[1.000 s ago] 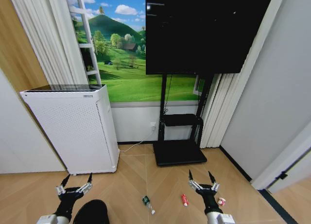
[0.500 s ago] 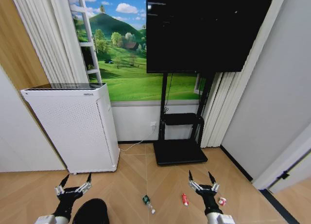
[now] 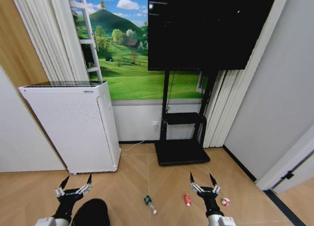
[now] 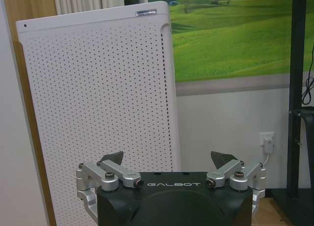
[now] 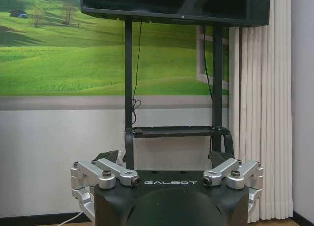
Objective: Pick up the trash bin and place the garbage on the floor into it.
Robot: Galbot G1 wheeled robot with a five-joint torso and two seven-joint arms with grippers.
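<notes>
We see our left gripper (image 3: 74, 184) held low at the bottom left of the head view, its two fingers spread wide apart with nothing between them, and just below and to its right sits the small black round trash bin (image 3: 91, 213), partly cut off by the lower edge, so we cannot quite tell whether the arm touches it. Our right gripper (image 3: 202, 181) hangs at the bottom right, its fingers likewise parted and empty. On the herringbone wooden floor (image 3: 132, 182) between the two grippers lies the green and white litter piece (image 3: 149, 203); the small red litter piece (image 3: 187, 200) lies just to the left of the right gripper, and the red and white litter piece (image 3: 225, 202) lies just to its right. All three are apart from each other and from the bin. Behind the left gripper stands the tall white perforated appliance (image 3: 73, 128) against the wall, which the left wrist view shows close up above the open gripper (image 4: 171, 162). A large black television on a black floor stand (image 3: 206, 32) rises behind the right gripper, in front of a green landscape mural (image 3: 125, 64); the right wrist view shows its stand and shelf beyond the open gripper (image 5: 164, 160).
</notes>
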